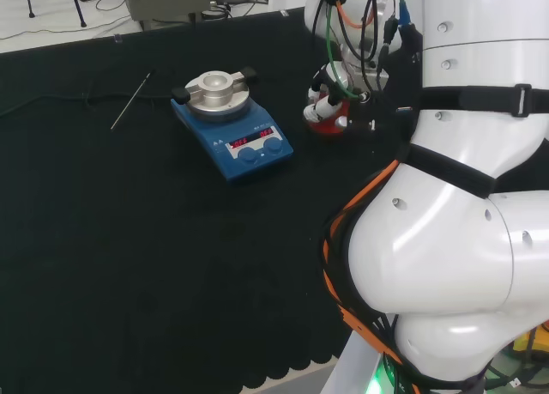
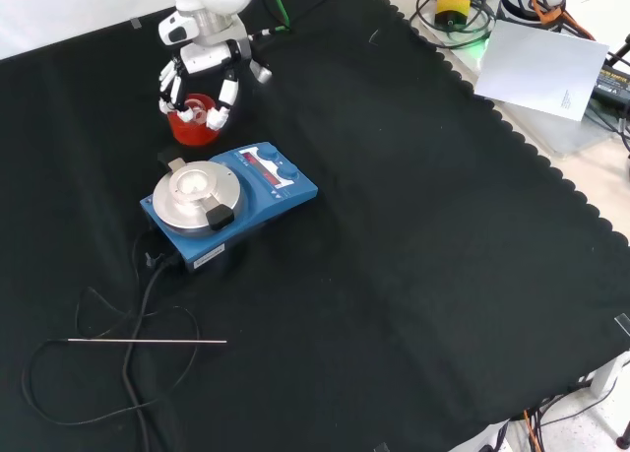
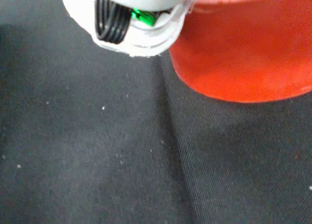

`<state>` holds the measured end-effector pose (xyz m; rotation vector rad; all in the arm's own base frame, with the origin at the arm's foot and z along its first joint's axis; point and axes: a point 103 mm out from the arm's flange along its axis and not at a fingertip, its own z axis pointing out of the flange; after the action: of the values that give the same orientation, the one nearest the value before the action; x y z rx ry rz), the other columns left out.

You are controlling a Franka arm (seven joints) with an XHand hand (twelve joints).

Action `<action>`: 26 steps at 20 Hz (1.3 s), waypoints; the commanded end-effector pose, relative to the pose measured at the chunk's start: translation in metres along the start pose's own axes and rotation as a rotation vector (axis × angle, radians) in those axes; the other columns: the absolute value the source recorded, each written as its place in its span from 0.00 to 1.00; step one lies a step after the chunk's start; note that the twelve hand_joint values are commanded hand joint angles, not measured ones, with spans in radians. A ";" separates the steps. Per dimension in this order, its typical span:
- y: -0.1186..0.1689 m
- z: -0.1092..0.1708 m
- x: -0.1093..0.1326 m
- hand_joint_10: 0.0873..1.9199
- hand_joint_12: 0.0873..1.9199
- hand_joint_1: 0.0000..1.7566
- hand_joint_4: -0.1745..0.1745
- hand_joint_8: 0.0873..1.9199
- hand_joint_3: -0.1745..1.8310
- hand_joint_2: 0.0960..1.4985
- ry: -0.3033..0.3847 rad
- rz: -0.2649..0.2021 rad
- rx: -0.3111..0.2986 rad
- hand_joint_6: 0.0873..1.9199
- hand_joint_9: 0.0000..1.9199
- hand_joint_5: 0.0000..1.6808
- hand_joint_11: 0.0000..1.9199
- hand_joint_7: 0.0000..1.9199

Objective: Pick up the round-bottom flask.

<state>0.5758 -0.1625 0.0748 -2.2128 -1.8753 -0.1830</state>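
The round-bottom flask [image 2: 194, 110] is clear glass and hard to make out; it sits in a red ring stand [image 2: 189, 129] near the far left of the cloth in the front view. The hand [image 2: 202, 66] comes down from above it, with fingers [image 2: 219, 112] curled down on both sides of the flask at the ring's top. In the head view the hand [image 1: 324, 102] hangs over the red stand [image 1: 330, 124], just left of the arm's white links. The wrist view has the red stand [image 3: 243, 53] very close beside a white finger [image 3: 131, 24].
A blue hotplate stirrer [image 2: 226, 201] with a round metal top stands right beside the stand, nearer the front camera; in the head view the stirrer [image 1: 232, 124] lies to the stand's left. Its black cable [image 2: 138, 304] and a thin metal rod [image 2: 148, 342] lie on the cloth.
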 end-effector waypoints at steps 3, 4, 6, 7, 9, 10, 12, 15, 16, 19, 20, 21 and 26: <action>-0.004 -0.023 0.010 0.24 0.60 0.63 0.92 0.30 0.44 0.41 0.010 0.009 -0.021 0.42 0.42 0.70 0.28 0.32; -0.005 -0.027 0.012 0.24 0.60 0.64 0.91 0.30 0.44 0.41 0.007 0.008 -0.024 0.42 0.42 0.70 0.29 0.33; -0.007 -0.034 0.015 0.24 0.59 0.64 0.91 0.30 0.44 0.40 0.007 0.011 -0.032 0.42 0.43 0.71 0.29 0.33; -0.007 -0.037 0.017 0.24 0.59 0.64 0.91 0.30 0.44 0.40 0.006 0.013 -0.034 0.41 0.43 0.71 0.29 0.33; -0.009 -0.043 0.019 0.23 0.59 0.64 0.96 0.30 0.44 0.40 0.003 0.015 -0.041 0.39 0.43 0.72 0.29 0.33; -0.010 -0.045 0.022 0.23 0.59 0.64 0.98 0.30 0.44 0.40 0.001 0.017 -0.043 0.38 0.43 0.72 0.29 0.33; -0.012 -0.051 0.024 0.23 0.59 0.64 1.00 0.30 0.43 0.40 0.013 0.029 -0.044 0.37 0.44 0.73 0.30 0.34; -0.016 -0.062 0.026 0.23 0.59 0.64 1.00 0.30 0.42 0.40 0.030 0.043 -0.043 0.36 0.44 0.73 0.30 0.34; -0.017 -0.065 0.028 0.23 0.59 0.64 1.00 0.30 0.42 0.40 0.030 0.047 -0.045 0.36 0.44 0.74 0.30 0.34; -0.020 -0.077 0.034 0.23 0.59 0.64 1.00 0.30 0.42 0.40 0.033 0.053 -0.056 0.36 0.44 0.74 0.30 0.34; -0.021 -0.081 0.036 0.23 0.59 0.64 1.00 0.30 0.42 0.40 0.038 0.058 -0.059 0.36 0.44 0.74 0.30 0.34; -0.022 -0.085 0.038 0.23 0.59 0.64 1.00 0.30 0.42 0.40 0.043 0.064 -0.059 0.35 0.44 0.74 0.30 0.34; -0.029 -0.104 0.053 0.23 0.59 0.64 1.00 0.30 0.42 0.41 0.054 0.071 -0.062 0.35 0.44 0.74 0.30 0.34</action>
<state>0.5678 -0.1447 0.1749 -2.2855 -1.8056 -0.2822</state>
